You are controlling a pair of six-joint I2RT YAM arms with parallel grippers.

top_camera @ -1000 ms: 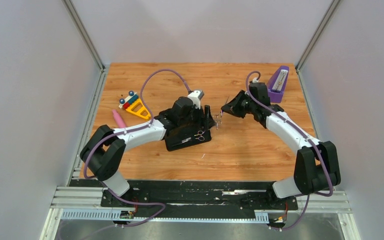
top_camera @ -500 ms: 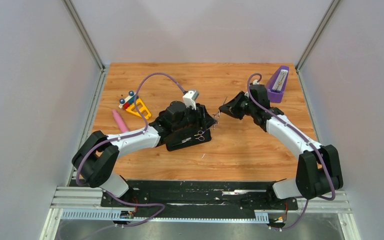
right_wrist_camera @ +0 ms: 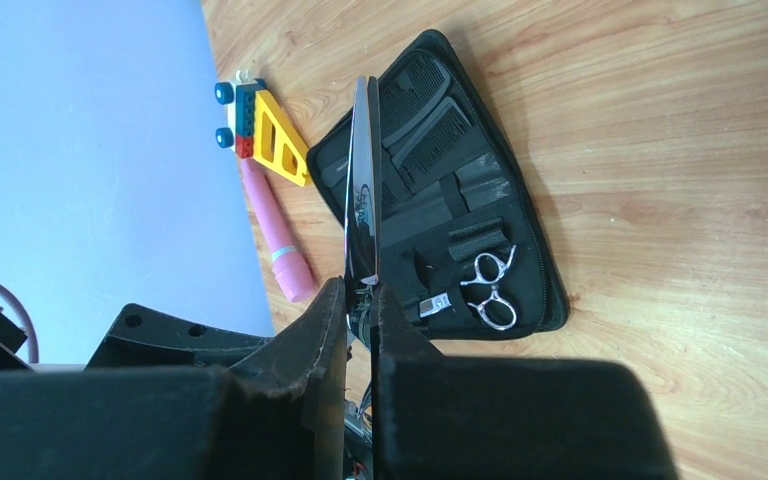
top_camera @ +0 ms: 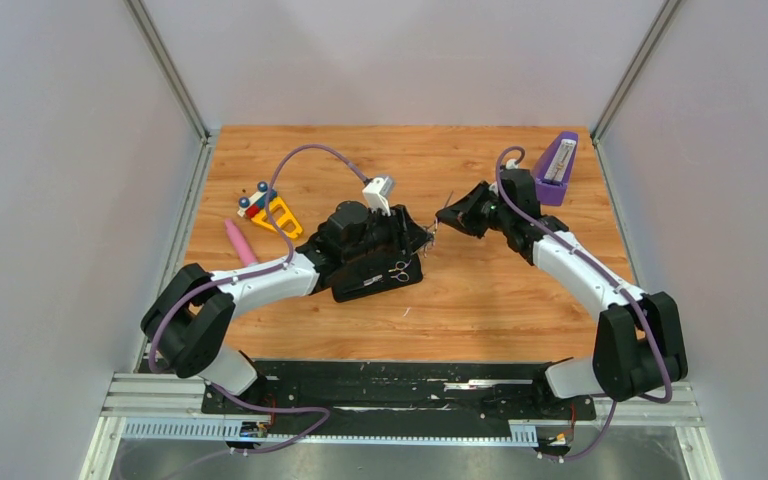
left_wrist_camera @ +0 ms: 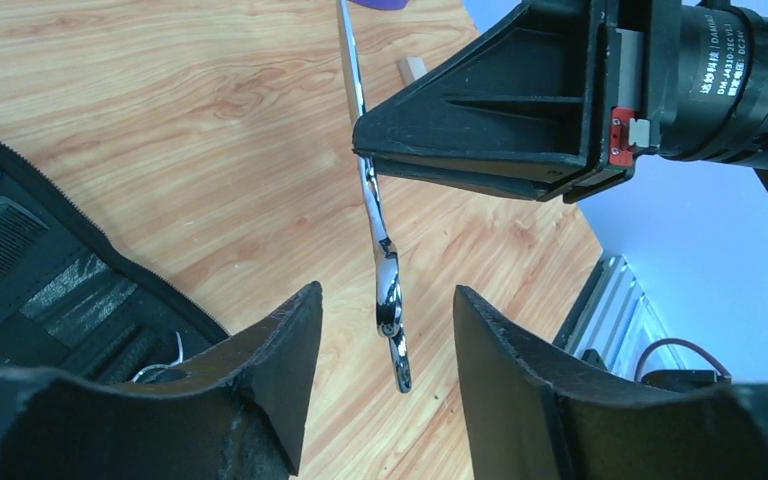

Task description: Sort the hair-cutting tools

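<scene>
My right gripper [top_camera: 450, 216] is shut on a pair of silver scissors [top_camera: 438, 229], gripped by the blades and held above the table just right of the open black case [top_camera: 360, 286]. In the left wrist view the scissors [left_wrist_camera: 379, 230] hang from the right gripper [left_wrist_camera: 362, 152], their handle between my left gripper's [left_wrist_camera: 382, 305] open fingers, not touched. In the right wrist view the blade [right_wrist_camera: 363, 190] rises from the shut fingers [right_wrist_camera: 361, 292]. The case [right_wrist_camera: 545, 290] holds a second pair of scissors [right_wrist_camera: 491, 290] and two black combs [right_wrist_camera: 422, 85] [right_wrist_camera: 448, 140].
A pink tube [top_camera: 237, 239] and a yellow toy with blue and red blocks [top_camera: 272, 212] lie at the left. A purple box-like object [top_camera: 557, 167] stands at the back right. Wood table [top_camera: 480, 300] is bare in front of the case.
My left gripper has risen a little, closing around the hanging scissors handle. My right gripper has moved slightly left with the scissors.
</scene>
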